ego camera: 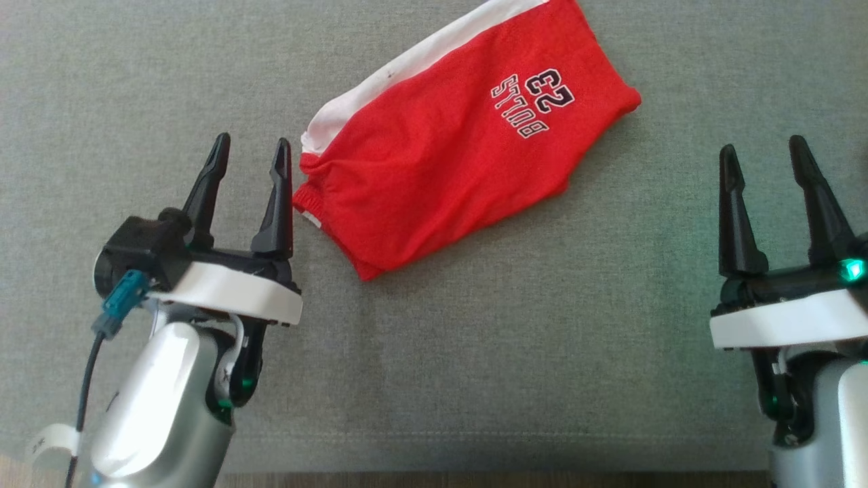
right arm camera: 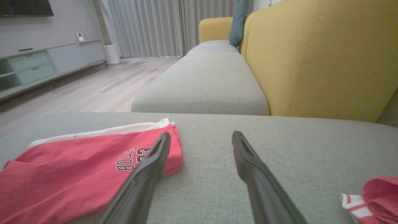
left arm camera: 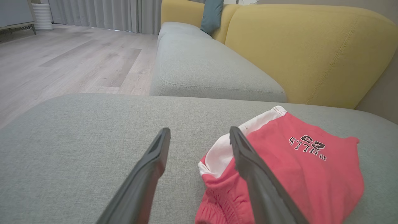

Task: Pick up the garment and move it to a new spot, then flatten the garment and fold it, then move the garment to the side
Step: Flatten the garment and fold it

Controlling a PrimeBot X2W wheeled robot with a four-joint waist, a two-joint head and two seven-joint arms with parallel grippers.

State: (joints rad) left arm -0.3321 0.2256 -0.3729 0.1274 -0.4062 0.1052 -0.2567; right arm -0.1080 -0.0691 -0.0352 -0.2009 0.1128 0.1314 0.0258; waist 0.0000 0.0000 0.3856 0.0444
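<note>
- Left pincer (ego camera: 251,140) is standing wide open and holding nothing; I am seeing its inner finger just beside the waistband of the red garment (ego camera: 441,149).
- Right pincer (ego camera: 762,144) is also gaping fully and gripping nothing, well apart from the garment.
- Garment is lying on the grey sofa cushion (ego camera: 475,352), between both pincers, with its white stripe pointing away from me.
</note>
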